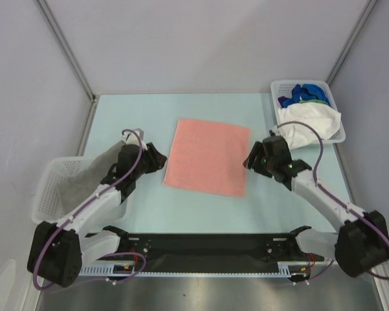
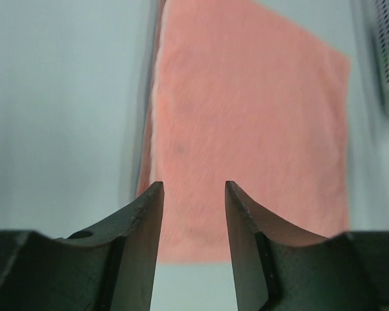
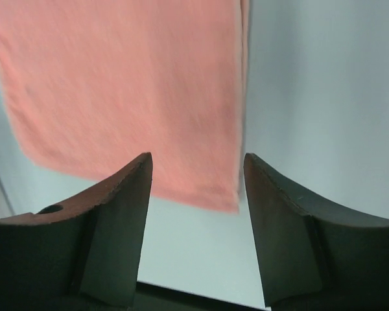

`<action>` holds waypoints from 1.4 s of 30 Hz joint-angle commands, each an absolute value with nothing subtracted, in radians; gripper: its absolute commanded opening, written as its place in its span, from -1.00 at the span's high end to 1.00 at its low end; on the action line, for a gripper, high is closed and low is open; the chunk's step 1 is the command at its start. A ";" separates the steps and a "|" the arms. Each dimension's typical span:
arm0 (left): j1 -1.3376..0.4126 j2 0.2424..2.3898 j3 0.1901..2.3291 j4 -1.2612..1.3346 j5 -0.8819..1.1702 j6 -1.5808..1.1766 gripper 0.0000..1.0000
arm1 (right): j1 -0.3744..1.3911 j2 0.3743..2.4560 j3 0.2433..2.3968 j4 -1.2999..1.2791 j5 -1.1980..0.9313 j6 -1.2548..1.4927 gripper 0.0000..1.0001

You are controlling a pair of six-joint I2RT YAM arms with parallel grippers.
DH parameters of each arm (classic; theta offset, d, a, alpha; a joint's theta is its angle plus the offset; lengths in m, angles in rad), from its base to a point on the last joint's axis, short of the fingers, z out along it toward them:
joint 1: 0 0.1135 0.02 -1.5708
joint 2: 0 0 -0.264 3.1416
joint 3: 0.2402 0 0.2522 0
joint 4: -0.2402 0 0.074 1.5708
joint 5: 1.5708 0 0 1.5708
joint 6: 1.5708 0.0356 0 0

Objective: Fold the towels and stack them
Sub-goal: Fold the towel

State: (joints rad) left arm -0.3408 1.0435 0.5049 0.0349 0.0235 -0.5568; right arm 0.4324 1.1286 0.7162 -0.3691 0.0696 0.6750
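Observation:
A salmon pink towel (image 1: pixel 207 157) lies flat on the table, apparently folded, with a doubled edge showing in the left wrist view. My left gripper (image 1: pixel 161 159) hangs just off its left edge, open with nothing between the fingers. In the left wrist view the pink towel (image 2: pixel 246 123) spreads beyond the left gripper (image 2: pixel 194 188). My right gripper (image 1: pixel 249 160) sits at the towel's right edge, also open and holding nothing. The right wrist view shows the pink towel (image 3: pixel 123 84) past the right gripper (image 3: pixel 198 159). A white towel (image 1: pixel 309 123) drapes over blue (image 1: pixel 301 92) and green cloth in the back-right basket. A grey towel (image 1: pixel 84 181) lies in the left basket.
A white lattice basket (image 1: pixel 335 100) stands at the back right corner. Another white lattice basket (image 1: pixel 42 201) stands at the left, beside my left arm. Pale walls close in the table on three sides. A black rail (image 1: pixel 207 246) runs along the near edge between the arm bases.

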 commanded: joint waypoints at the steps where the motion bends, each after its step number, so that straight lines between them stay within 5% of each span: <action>1: -0.347 1.201 0.694 0.114 -0.031 -0.512 0.04 | 0.333 1.332 0.955 -0.321 0.127 0.611 -0.25; 8: -0.330 1.673 1.179 0.057 -0.052 -0.385 0.04 | 0.224 1.756 1.296 -0.298 0.078 0.603 -0.08; 16: -0.276 2.109 1.567 -0.089 0.086 -0.331 0.10 | 0.187 2.016 1.502 -0.318 0.043 0.594 0.03; 42: -0.267 2.365 1.865 -0.268 0.107 -0.296 0.12 | 0.160 2.195 1.660 -0.356 0.020 0.557 0.15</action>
State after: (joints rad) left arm -0.2668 2.3421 1.8095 -0.2352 0.1299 -0.3271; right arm 0.1616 2.1750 1.6073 -0.3405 0.0177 0.5816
